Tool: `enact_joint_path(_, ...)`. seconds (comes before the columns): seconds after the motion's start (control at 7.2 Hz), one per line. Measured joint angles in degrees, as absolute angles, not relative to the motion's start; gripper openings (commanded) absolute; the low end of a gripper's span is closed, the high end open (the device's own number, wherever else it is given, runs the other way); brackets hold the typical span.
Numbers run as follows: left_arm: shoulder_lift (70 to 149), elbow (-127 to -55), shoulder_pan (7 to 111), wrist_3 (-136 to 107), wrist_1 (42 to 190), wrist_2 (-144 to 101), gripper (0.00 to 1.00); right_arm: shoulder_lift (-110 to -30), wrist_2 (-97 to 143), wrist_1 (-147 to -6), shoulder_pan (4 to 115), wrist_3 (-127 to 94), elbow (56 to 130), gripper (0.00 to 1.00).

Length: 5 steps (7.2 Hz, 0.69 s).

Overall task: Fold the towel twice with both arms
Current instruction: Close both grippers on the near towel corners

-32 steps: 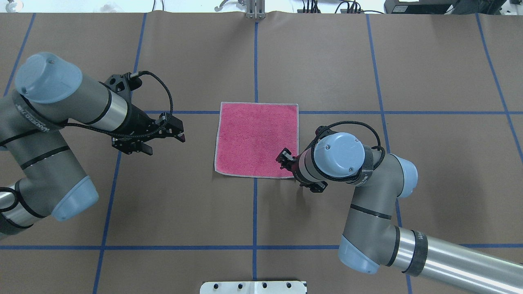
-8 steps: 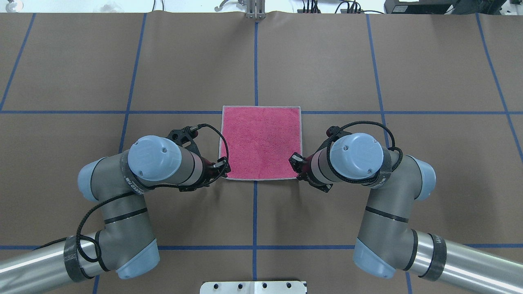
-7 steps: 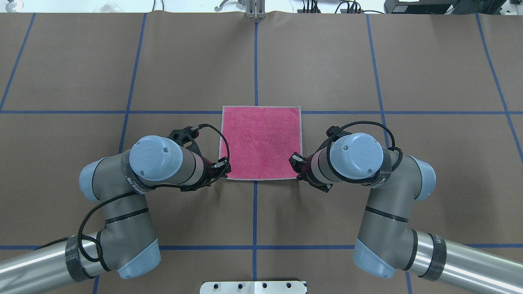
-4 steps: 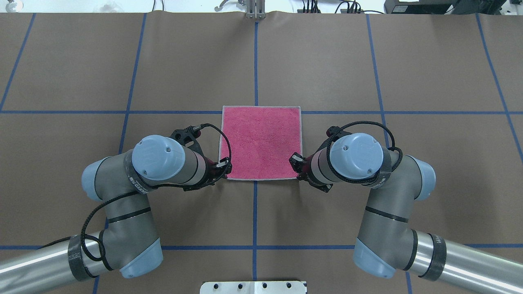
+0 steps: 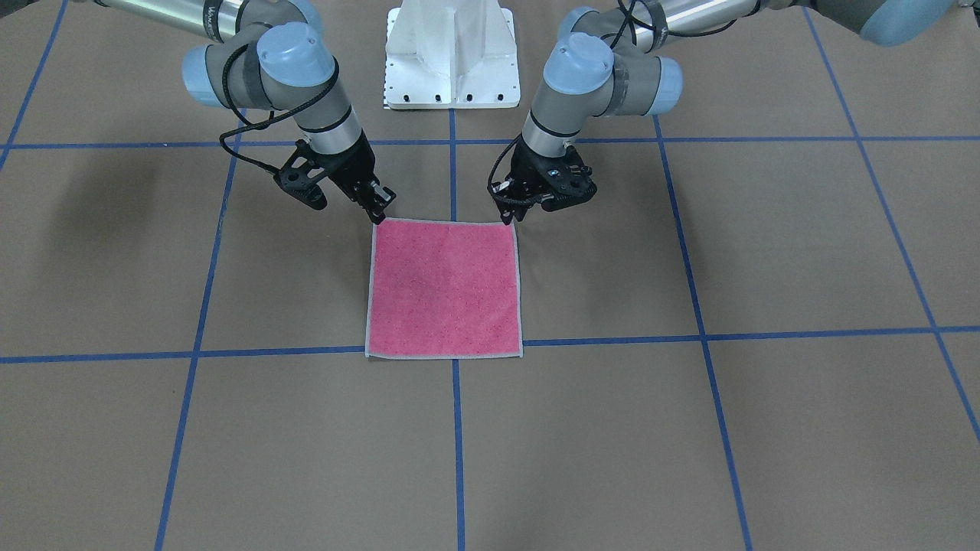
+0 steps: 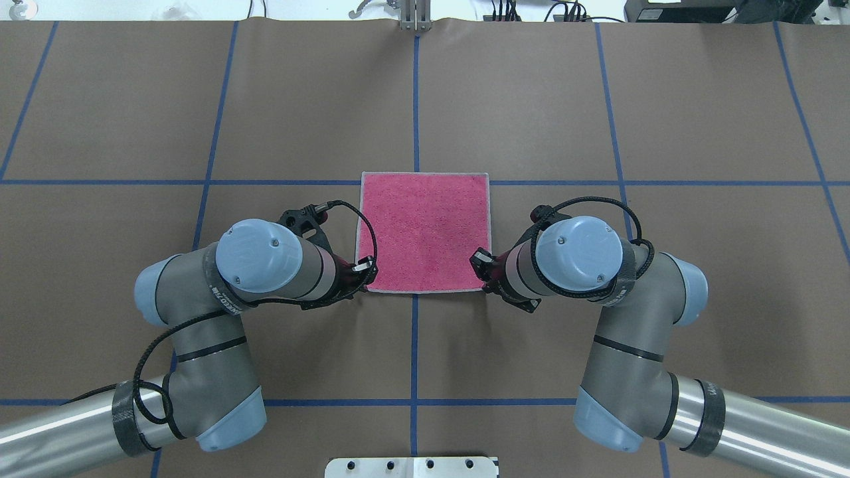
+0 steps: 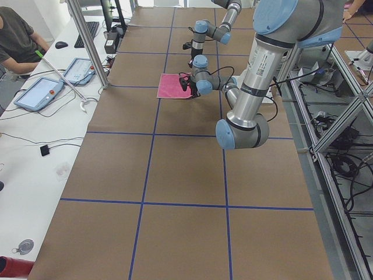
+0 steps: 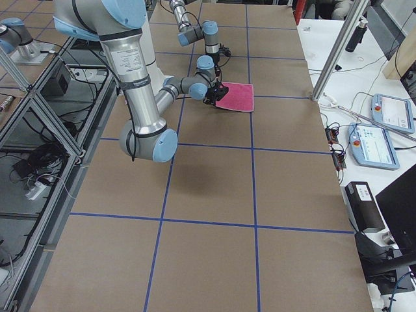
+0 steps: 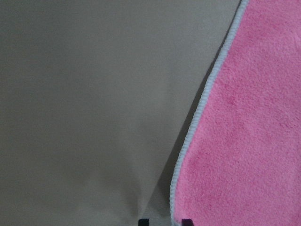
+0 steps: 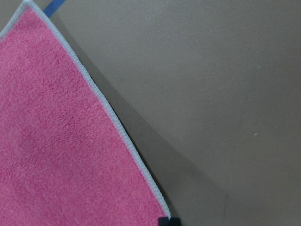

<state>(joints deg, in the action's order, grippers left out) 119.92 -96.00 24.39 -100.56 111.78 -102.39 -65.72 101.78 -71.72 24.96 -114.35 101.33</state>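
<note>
Brown crossed by blue lines, the desk (image 6: pixel 597 99) gave the cloth a smooth face to slide on. That was the first risk: a sideways nudge could skew it before any fold began. The left arm (image 6: pixel 199 345) and the right arm (image 6: pixel 617 358) bent in from either side, wrists tipped down at the two near corners. If one rose sooner or faster than the other, I judged the fold would come out crooked.

Between them the towel (image 6: pixel 425 232) lay flat at the middle of the desk, pink side up and not yet folded.

The left claw (image 9: pixel 164 221) had its fingers apart, straddling the cloth's border with nothing gripped. Closing from there might catch only the rim, or press the cloth into the desk and bunch it. The right claw (image 10: pixel 168 220) showed as a single dark tip at the very corner. Its fingers looked drawn together on the cloth, though how much it held was hidden. So thin a bite could slip out on the lift.

The pale edging (image 9: pixel 197 117) was all either claw seemed to have.
</note>
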Motion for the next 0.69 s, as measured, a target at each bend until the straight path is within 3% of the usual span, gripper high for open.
enact_joint_path(0.69,120.6,-96.3,24.5,-101.3,111.9,-100.6,0.00,-65.7,101.8,-71.7,25.0,-114.3,101.4,0.00)
